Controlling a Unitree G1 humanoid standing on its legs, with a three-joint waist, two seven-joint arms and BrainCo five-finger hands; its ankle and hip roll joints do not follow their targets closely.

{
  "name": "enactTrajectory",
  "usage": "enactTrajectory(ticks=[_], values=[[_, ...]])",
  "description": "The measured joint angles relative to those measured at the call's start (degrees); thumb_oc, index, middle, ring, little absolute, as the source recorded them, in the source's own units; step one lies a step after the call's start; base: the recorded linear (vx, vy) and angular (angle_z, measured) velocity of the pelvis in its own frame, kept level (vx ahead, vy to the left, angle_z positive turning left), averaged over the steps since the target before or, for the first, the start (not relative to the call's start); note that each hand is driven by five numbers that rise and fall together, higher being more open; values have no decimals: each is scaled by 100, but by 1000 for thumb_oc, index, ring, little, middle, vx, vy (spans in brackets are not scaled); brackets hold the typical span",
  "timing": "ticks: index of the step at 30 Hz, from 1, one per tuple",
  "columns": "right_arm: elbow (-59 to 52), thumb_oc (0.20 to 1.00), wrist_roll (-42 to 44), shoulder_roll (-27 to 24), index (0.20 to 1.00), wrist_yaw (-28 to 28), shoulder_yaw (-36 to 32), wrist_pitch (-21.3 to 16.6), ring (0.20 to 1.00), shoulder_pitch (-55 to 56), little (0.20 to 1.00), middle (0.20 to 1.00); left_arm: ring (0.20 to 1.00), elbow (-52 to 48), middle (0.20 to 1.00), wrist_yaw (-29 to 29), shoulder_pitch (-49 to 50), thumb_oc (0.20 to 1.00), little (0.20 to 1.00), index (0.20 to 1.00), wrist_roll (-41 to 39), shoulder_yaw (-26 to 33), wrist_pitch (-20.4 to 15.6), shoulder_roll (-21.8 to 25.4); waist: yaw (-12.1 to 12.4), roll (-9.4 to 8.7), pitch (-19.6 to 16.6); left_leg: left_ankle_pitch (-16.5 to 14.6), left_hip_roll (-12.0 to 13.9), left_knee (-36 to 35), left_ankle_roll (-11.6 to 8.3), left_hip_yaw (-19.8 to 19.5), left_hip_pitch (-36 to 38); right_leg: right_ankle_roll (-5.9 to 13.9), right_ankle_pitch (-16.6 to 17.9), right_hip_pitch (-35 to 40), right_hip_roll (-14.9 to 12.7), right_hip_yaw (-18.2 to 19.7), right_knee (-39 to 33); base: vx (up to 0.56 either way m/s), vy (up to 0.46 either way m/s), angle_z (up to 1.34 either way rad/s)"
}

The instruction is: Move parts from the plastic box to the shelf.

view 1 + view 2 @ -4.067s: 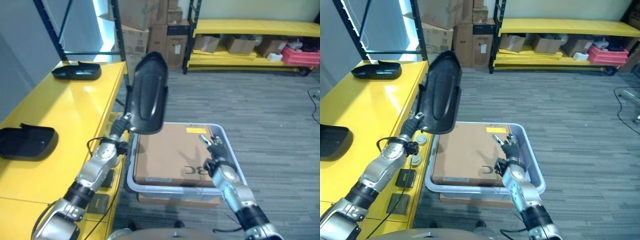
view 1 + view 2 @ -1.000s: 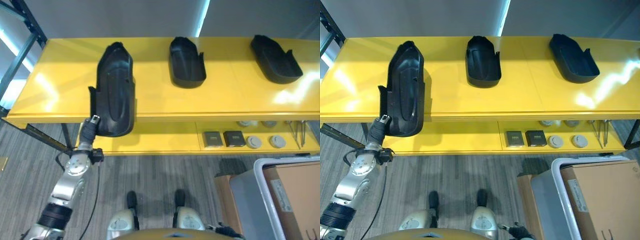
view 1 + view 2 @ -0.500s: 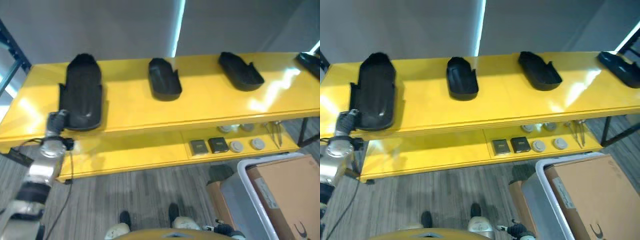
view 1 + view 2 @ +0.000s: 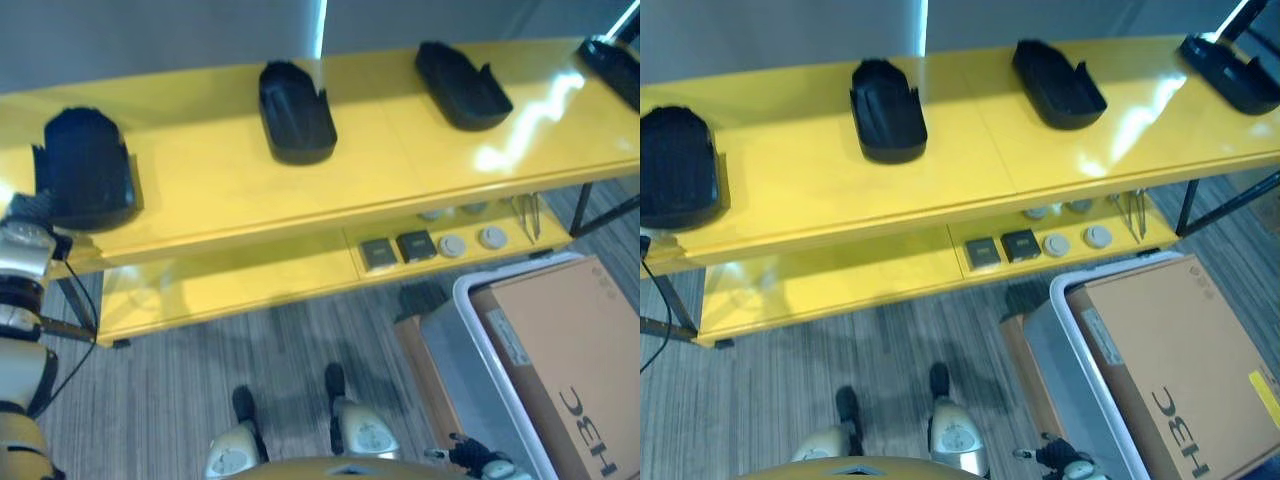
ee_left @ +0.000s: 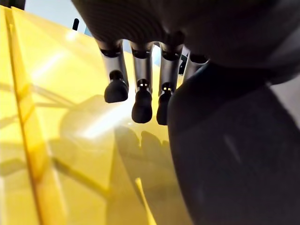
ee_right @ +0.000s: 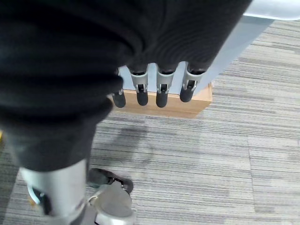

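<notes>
Black part held at the shelf's left end, my left robot hand gripping its edge, fingers closed. Three further parts stand along the shelf. Right robot hand hangs relaxed, empty, near the plastic box.

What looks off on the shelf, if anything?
Nothing spilled or damaged. At the shelf, the left part is held near the front edge by the left hand. The third part and far-right part lie skewed to the others.
</notes>
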Motion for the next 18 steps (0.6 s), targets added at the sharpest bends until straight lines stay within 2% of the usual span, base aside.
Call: enactTrajectory(ticks=[3,6,10,18], values=[[-8,1000,165,15,1000,8,19,-96,1000,-172,1000,1000,200,47,200,-2,-487,200,200,200,183,-271,10,39,-2,-147,259,-101,61,383,-11,-31,-364,-32,26,-242,35,12,111,-69,-34,-2],[2,1000,221,69,1000,3,153,-128,1000,-312,1000,1000,200,45,200,-2,-942,200,200,200,422,-639,23,276,-12,-345,395,-221,154,691,-30,-27,-592,-24,87,-364,100,61,137,-48,-35,-8],[7,1000,267,71,1000,2,178,-187,1000,-309,1000,1000,200,57,200,-21,-1122,200,200,200,621,-877,163,330,-23,-376,420,-295,180,795,-31,-27,-663,-26,87,-378,100,84,114,-33,-19,-3],[-58,1000,276,71,1000,-13,212,-184,1000,-338,1000,1000,200,110,200,-47,-1165,200,200,200,848,-871,266,387,30,-391,446,-332,180,802,-28,-28,-671,-49,102,-375,106,89,100,0,0,0]])
